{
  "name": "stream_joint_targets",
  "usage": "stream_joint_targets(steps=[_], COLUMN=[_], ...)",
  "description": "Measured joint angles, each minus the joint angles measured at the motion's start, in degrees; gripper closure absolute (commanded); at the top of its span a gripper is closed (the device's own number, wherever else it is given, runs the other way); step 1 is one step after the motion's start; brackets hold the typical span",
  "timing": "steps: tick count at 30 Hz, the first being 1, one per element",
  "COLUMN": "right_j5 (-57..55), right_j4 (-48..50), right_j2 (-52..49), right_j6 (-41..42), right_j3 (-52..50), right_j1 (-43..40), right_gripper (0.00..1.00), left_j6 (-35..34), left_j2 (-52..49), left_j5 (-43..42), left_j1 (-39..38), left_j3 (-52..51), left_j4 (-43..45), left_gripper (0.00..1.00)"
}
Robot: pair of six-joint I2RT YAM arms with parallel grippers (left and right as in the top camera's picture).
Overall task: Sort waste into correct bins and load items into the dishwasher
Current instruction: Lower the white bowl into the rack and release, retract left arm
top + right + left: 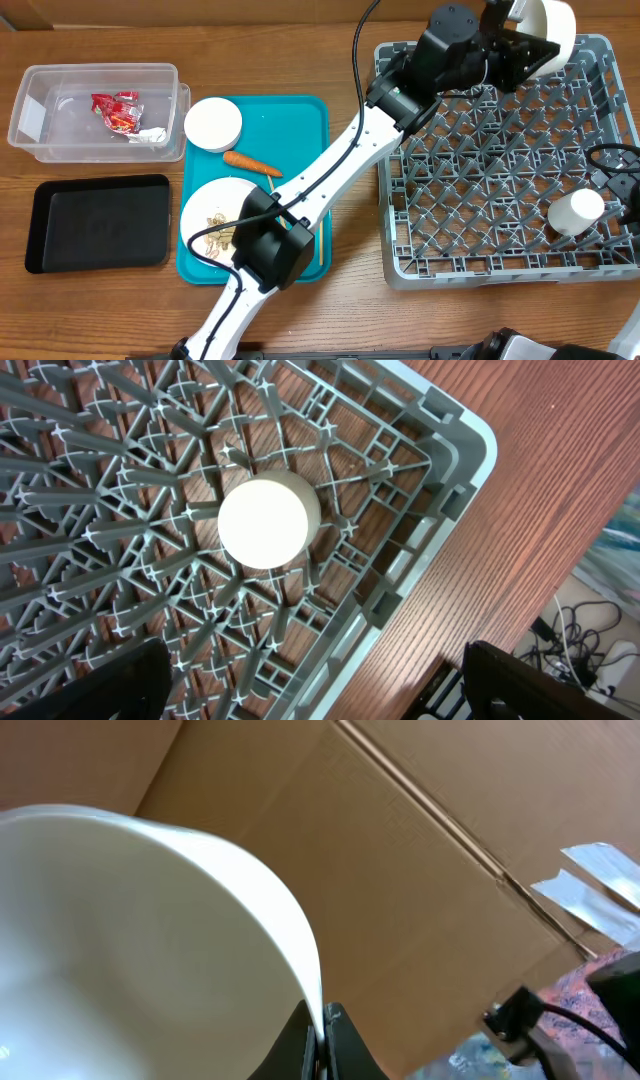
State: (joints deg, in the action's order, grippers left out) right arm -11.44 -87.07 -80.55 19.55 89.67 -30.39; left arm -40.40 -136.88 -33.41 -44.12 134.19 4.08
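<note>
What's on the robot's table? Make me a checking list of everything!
Surface: wooden table.
Job's things: white bowl held over grey dish rack; white cup standing in the rack; carrot, small white dish and scrap plate on teal tray; red wrappers in clear bin; black tray empty.
Clutter: nothing seen.
Claws: left claw shut on the bowl's rim; right claw open above the cup.
Cables: black cable near the rack; floor cables beyond the table edge.
Surroundings: cardboard.
</note>
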Motion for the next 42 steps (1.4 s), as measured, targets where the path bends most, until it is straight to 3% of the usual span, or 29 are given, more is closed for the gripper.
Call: stream_joint_targets(steps=[6, 11, 12, 14, 15, 16, 23, 29, 32, 34, 38, 42], right_j5=[-0.1, -0.2, -0.1, -0.1, -0.1, -0.1, -0.2, -0.1, -0.1, -0.2, -0.2, -0.2], right_j4=[0.1, 0.5, 0.5, 0.6, 0.7, 0.9, 0.9, 0.9, 0.9, 0.9, 1.0, 0.9], right_j2=[0.0, 0.0, 0.0, 0.0, 0.0, 0.0, 0.0, 0.0, 0.0, 0.0, 0.2, 0.2], right_j6=[0.0, 0.0, 0.0, 0.0, 0.0, 0.0, 0.0, 0.0, 0.0, 0.0, 0.0, 0.0], right_j3=[0.0, 0.0, 0.0, 0.0, 0.0, 0.0, 0.0, 0.0, 0.0, 0.0, 0.0, 0.0], right_j1=[0.0, 0.0, 0.0, 0.0, 0.0, 0.0, 0.0, 0.0, 0.0, 0.0, 0.0, 0.0], right_gripper=[0.05, 0.04, 0.04, 0.04, 0.04, 0.04, 0.04, 0.04, 0.04, 0.04, 0.04, 0.04], left_j6=[-14.2, -22.7, -23.5, -24.4, -24.3, -24.4, -23.9, -14.2, -7.7, 0.4, 17.0, 27.6], left_j2=[-11.5, -17.6, -18.0, -18.1, -18.1, -18.1, -18.1, -18.1, -17.2, -15.0, -8.7, 0.3], left_j5=[-0.8, -3.4, -4.3, -6.4, -7.5, -9.4, -20.5, -29.4, -29.5, -26.6, -14.3, 1.7], left_j1=[0.3, 1.8, 2.4, 3.8, 4.5, 5.6, 10.9, 12.7, 13.7, 15.0, 15.9, 16.9], left_j3=[-0.2, -0.7, -0.7, -0.7, -0.7, -0.7, -0.7, -0.7, -0.7, -0.6, -0.8, -0.9], left_j4=[13.7, 15.7, 16.0, 15.7, 15.8, 16.0, 16.3, 13.5, 2.5, -11.8, -34.8, -47.2], left_gripper=[0.96, 0.96, 0.90, 0.47, 0.10, 0.00, 0.00, 0.00, 0.00, 0.00, 0.00, 0.00])
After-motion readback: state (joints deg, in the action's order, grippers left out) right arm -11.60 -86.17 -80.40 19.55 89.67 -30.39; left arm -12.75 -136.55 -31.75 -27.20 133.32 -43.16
